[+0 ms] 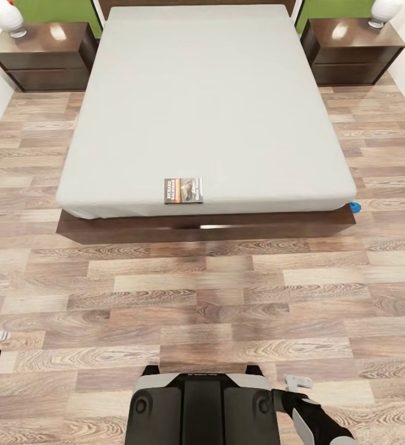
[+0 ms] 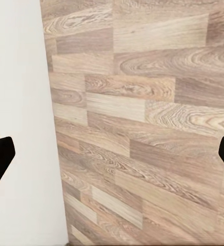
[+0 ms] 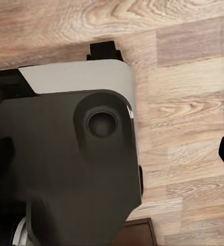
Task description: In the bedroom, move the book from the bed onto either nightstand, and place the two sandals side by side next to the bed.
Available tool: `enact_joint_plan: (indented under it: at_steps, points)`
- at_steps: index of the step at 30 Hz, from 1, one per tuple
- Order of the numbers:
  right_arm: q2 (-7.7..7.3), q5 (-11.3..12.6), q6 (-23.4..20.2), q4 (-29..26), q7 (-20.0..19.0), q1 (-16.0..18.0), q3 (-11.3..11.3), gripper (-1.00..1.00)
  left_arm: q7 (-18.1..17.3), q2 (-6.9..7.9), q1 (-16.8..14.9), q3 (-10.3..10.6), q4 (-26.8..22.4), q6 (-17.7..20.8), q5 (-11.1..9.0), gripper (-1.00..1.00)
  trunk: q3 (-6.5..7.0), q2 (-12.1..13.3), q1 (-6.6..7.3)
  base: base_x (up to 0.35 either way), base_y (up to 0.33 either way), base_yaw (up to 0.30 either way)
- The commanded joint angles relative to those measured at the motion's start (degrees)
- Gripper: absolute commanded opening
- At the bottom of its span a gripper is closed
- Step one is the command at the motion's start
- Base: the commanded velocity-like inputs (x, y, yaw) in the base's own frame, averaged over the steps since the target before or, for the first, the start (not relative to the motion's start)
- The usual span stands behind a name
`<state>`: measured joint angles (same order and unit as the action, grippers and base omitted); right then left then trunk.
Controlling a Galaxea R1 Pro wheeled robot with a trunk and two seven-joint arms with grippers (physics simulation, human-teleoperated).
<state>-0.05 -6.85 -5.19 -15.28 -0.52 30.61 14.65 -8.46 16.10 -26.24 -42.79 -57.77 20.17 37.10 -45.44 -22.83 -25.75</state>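
So, small dark paperback book [image 1: 183, 190] lying near foot edge of big pale-grey bed [image 1: 202, 93]; left gripper [image 2: 112, 159] spread wide, empty; right claw: can't tell.

One bed [image 1: 208, 93], two nightstands [image 1: 45, 59], two white lamps [image 1: 8, 17], one book [image 1: 183, 190], one blue sandal [image 1: 355, 207]

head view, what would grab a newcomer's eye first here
The large bed with its pale mattress takes up the upper middle, a dark nightstand at each head corner. A small book lies near the mattress's foot edge, and a bit of blue sandal peeks out at the bed's right foot corner.
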Motion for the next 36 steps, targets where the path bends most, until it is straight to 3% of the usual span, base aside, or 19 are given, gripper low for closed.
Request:
enact_joint_plan:
  at_steps: [1,7,13,21,30,36]
  points:
    - [-0.3,-0.56,-0.38,-0.14,-0.06,0.03,0.33,1.0,-0.54,-0.02,-0.04,-0.13,0.03,0.14,0.6,1.0,-0.06,-0.09,-0.03,0.0,0.0,0.0]
    - [-1.98,-0.25,-0.49,-0.18,-0.18,1.09,0.33,1.0,-0.52,-0.02,-0.08,-0.1,0.41,0.14,0.6,1.0,-0.06,-0.09,-0.03,0.0,0.0,0.0]
    - [-3.11,-0.01,-2.92,-0.25,-3.23,4.18,0.4,1.0,-0.53,-0.02,-0.1,-0.1,0.56,0.14,0.6,1.0,-0.06,-0.09,-0.03,0.0,0.0,0.0]
    - [-3.2,0.12,-9.05,-0.72,-8.59,11.19,0.6,1.0,-0.48,0.03,-0.08,-0.1,2.29,0.06,0.6,1.0,-0.06,-0.09,-0.03,0.0,0.0,0.0]
    - [-3.14,0.16,-11.95,-0.79,-10.71,16.82,0.64,1.0,-0.43,0.42,-0.1,-0.1,4.61,-0.1,0.58,1.0,-0.06,-0.09,-0.03,0.0,0.0,0.0]
    - [-3.34,0.17,-12.6,-0.8,-16.37,19.19,0.69,1.0,-0.42,0.49,-0.09,-0.1,5.01,-0.06,0.6,1.0,-0.06,-0.09,-0.03,0.0,0.0,0.0]
